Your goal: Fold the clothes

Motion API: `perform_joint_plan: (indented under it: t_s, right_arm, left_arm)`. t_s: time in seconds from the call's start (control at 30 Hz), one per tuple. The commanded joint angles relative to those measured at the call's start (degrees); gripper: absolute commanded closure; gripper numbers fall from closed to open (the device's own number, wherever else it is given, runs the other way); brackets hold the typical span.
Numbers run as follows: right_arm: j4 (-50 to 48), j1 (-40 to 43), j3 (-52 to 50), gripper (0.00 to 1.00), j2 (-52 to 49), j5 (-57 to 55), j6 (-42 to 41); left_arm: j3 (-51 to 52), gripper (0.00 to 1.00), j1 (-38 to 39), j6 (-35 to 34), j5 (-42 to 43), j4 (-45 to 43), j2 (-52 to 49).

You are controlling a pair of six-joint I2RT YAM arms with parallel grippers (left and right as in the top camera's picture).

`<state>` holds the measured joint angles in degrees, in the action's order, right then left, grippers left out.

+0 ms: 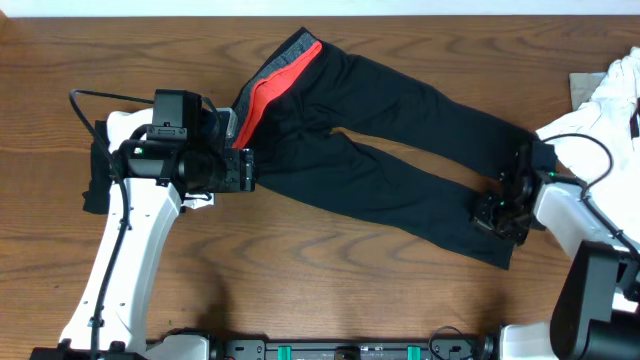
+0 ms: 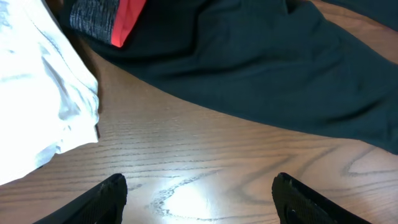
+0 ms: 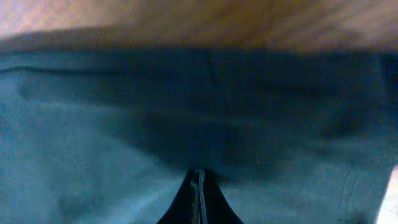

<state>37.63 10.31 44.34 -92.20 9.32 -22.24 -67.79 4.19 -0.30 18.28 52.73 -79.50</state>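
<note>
Overhead: trousers lie spread diagonally on the desk, waistband upper left, hems lower right. First fold not yet made.

Left wrist: your left gripper is wide open over bare wood, empty. Next, move it onto the ribbed elastic and close.

Right wrist: your right gripper is closed, apparently pinching thin matte cloth at the hem.

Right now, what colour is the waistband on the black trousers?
The trousers' waistband is heathered grey with a red lining, clearest in the overhead view.
</note>
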Motion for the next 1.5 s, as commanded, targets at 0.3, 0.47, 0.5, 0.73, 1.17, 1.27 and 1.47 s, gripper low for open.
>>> perform_joint_plan:
  t_s: [0.3,0.47,0.5,0.73,1.17,1.27,1.47]
  right_arm:
    - [-2.5,2.4,-5.1,0.99,-1.0,-31.4,-11.0]
    - [-0.4,5.3,-1.8,0.99,-1.0,-33.2,-7.8]
    - [0.2,5.7,-1.3,0.99,-1.0,-33.9,-7.7]
    - [6.7,7.3,6.9,0.99,-0.7,-25.8,-3.3]
    - [11.0,7.3,13.4,0.82,9.3,5.6,9.5]
    - [12.9,6.6,13.3,0.82,9.5,9.2,11.2]
    - [13.6,3.6,11.2,0.75,9.4,9.1,11.6]
  left_arm:
    - [0.1,0.23,-0.3,-0.5,0.7,0.4,0.5]
    - [0.1,0.23,-0.3,-0.5,0.7,0.4,0.5]
    - [0.1,0.23,-0.3,-0.5,0.7,0.3,0.5]
    - [0.1,0.22,-0.2,-0.5,0.7,0.3,0.0]
    - [0.1,0.27,8.2,-0.2,-9.2,-3.8,-14.7]
    - [0.1,0.28,11.1,-0.2,-17.8,-6.2,-18.3]
    - [0.1,0.28,14.1,1.6,-23.2,-12.3,-22.3]
